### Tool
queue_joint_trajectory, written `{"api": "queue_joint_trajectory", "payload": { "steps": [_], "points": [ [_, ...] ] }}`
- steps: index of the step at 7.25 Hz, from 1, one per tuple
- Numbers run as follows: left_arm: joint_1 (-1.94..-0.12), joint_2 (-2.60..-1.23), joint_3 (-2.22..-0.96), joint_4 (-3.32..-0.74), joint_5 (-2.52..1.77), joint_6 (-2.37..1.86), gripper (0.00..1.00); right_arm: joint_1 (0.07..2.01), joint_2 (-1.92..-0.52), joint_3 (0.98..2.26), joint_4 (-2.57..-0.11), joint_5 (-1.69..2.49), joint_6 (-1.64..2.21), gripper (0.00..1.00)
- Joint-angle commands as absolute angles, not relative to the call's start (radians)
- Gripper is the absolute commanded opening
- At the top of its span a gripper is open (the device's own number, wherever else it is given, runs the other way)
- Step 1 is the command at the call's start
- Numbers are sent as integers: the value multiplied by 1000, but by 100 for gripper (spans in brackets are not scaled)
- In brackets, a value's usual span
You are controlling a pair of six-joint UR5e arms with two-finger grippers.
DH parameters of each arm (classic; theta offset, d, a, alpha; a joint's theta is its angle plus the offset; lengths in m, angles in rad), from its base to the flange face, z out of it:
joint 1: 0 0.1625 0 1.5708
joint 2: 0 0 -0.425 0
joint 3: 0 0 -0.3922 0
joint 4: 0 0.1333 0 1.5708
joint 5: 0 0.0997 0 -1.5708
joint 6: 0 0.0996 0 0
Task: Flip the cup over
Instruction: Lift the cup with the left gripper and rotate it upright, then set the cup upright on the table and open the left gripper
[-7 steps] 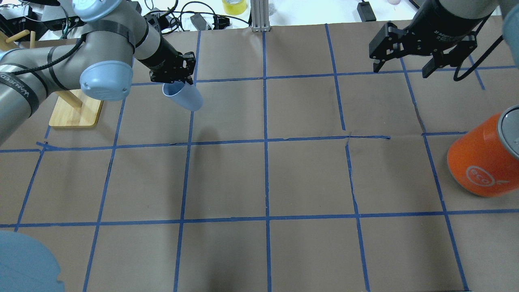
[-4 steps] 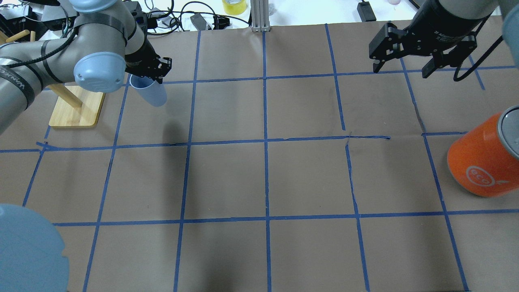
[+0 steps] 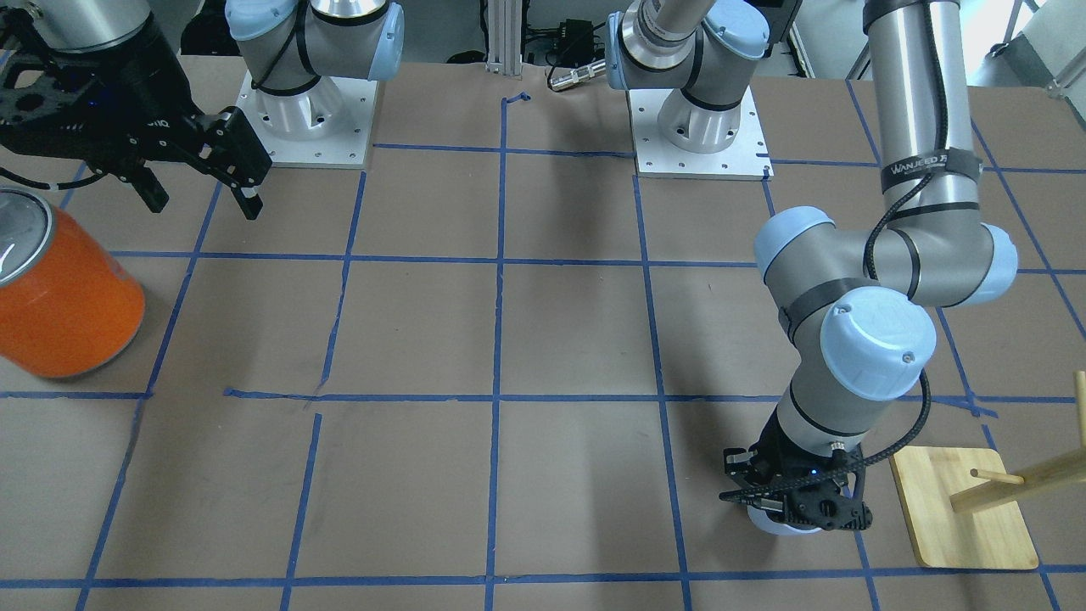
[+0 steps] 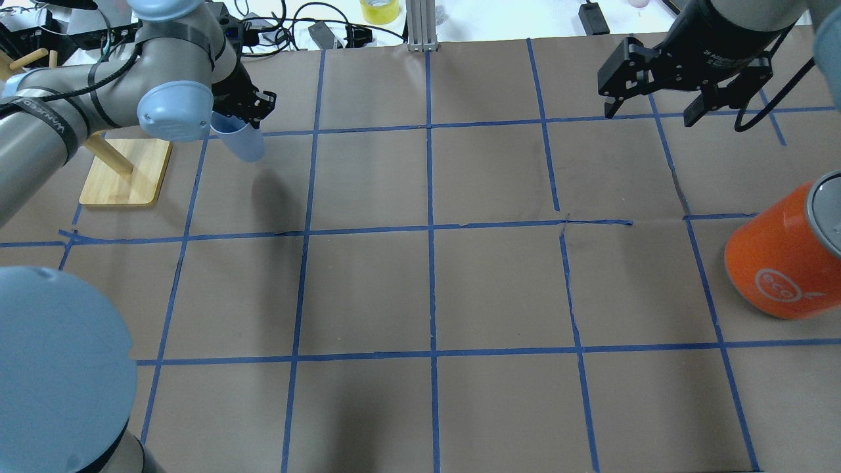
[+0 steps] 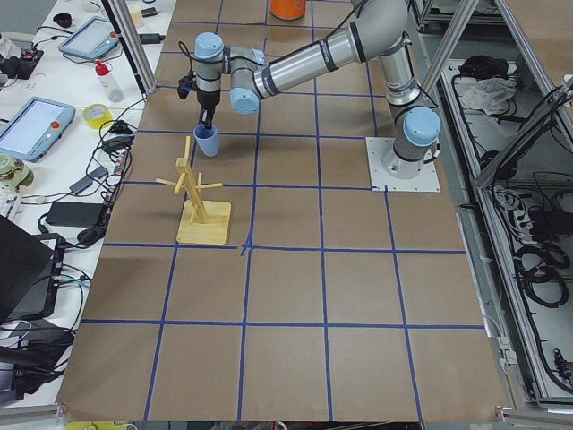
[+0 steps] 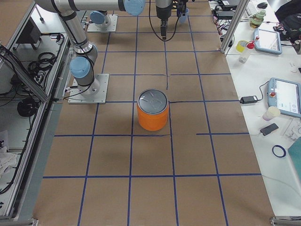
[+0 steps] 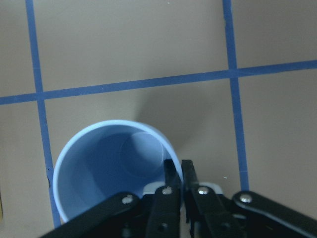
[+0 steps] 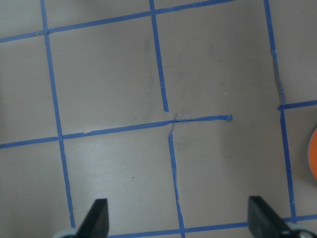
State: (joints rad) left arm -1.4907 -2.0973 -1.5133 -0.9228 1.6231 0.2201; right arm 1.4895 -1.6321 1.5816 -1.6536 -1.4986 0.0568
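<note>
The pale light-blue cup (image 4: 241, 142) hangs mouth-up from my left gripper (image 4: 244, 113), near the table's far left. In the left wrist view one finger is inside the cup (image 7: 106, 166) and one outside, so the gripper (image 7: 177, 167) is shut on the wall at the rim. The cup (image 3: 774, 526) is low over the table under the gripper (image 3: 797, 507); I cannot tell if it touches. It also shows in the exterior left view (image 5: 207, 141). My right gripper (image 4: 650, 113) is open and empty, high at the far right (image 3: 204, 204), with both fingers wide apart (image 8: 181, 218).
A large orange can (image 4: 782, 259) with a silver top stands at the right edge (image 3: 64, 297). A wooden peg stand (image 4: 125, 172) on a bamboo base sits just left of the cup (image 3: 963, 509). Blue tape lines grid the brown table cover.
My left gripper has carried the cup to the left, close to the wooden stand, and the cup now hangs more upright. The right arm has not moved.
</note>
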Motion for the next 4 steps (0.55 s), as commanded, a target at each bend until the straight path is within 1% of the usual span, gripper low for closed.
{"api": "queue_joint_trajectory", "payload": {
  "steps": [1,3,4],
  "points": [
    [-1488,-2108,-1523,-914,1624,268,0,1489,-1632,1582,-1654,-1499,57,100],
    [-1488,-2109,-1525,-916,1624,270,0,1489,-1632,1582,-1654,-1497,57,100],
    [-1488,-2109,-1528,-916,1626,256,10,1489,-1632,1582,-1654,-1499,57,100]
  ]
}}
